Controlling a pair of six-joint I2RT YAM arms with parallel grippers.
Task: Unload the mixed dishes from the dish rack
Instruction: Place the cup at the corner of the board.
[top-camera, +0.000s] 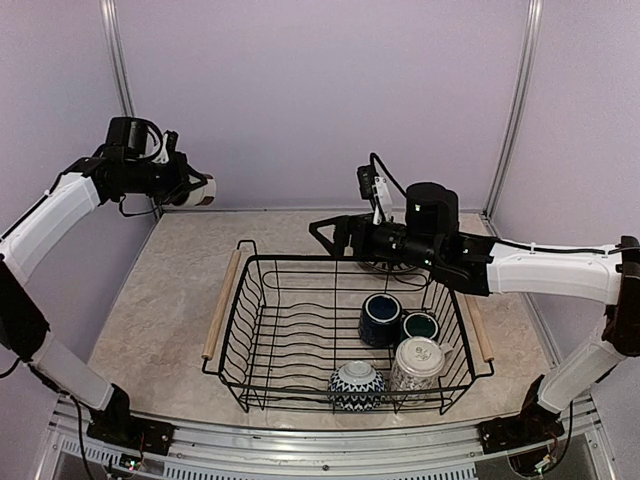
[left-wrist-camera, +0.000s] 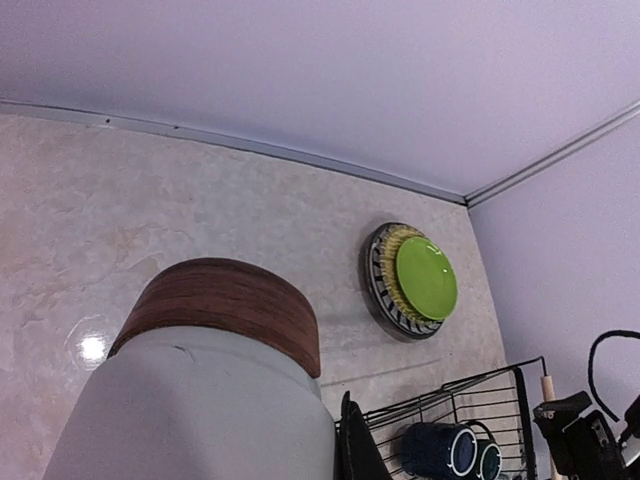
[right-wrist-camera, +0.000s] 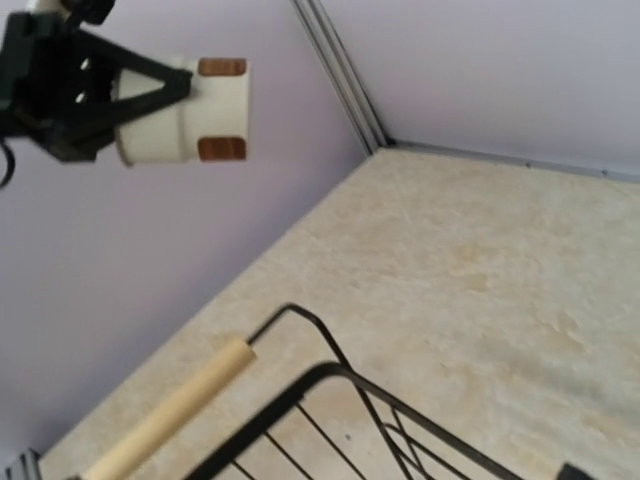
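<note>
Jaws of the left gripper (top-camera: 180, 187) are pressed onto a white cup (top-camera: 198, 190). It holds the cup on its side, high above the far left corner of the table (top-camera: 160, 300) and close to the wall. The cup is pale and smooth, with a brown wood-grain band (left-wrist-camera: 230, 300) round its free end.

The right gripper (top-camera: 330, 237) is spread wide with nothing between its fingers. It hangs over the far rim of the dish rack (top-camera: 232, 335), well apart from the left gripper.

The rack is a black wire basket with a light wooden handle (top-camera: 221, 303) along each short side, and it sits mid-table. Four dishes are grouped in its near right part:
- a dark blue mug (top-camera: 380, 318), touching the teal mug
- a teal mug (top-camera: 420, 325)
- a white patterned cup (top-camera: 417, 362), just nearer than the mugs
- a blue-white patterned bowl (top-camera: 357, 385), bottom up beside the cup

All four lie nearer than the right gripper and to its right.

Just beyond the rack's far right corner, three plates are stacked on the table. A lime-green plate (left-wrist-camera: 425, 277) lies on a woven yellow plate (left-wrist-camera: 395, 262), which lies on a black-and-white striped plate (left-wrist-camera: 378, 290). In the top view the right arm hides most of this stack.
</note>
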